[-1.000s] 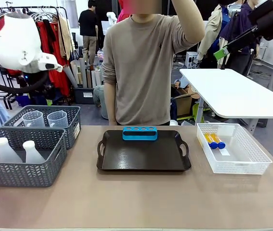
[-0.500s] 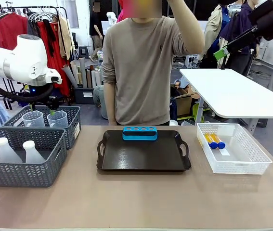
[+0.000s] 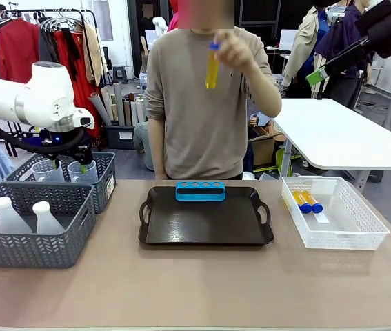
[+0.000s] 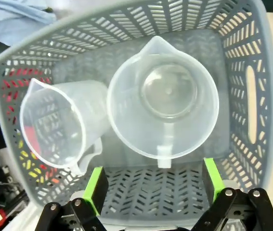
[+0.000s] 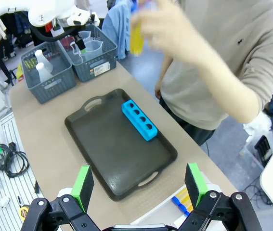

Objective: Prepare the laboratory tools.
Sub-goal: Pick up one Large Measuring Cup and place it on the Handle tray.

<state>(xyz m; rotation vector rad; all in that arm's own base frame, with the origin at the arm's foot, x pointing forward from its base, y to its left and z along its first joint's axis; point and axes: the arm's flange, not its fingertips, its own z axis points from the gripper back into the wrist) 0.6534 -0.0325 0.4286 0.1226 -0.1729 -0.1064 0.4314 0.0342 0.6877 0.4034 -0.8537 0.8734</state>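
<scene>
Blue-capped tube [image 5: 136, 38] motion-blurred in person's hand [image 5: 172, 33]

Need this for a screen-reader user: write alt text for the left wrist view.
The open left gripper hovers over a grey basket holding two clear beakers, seen from above. One beaker sits centred before the jaws, its handle toward the camera; the other beaker stands beside it.
</scene>
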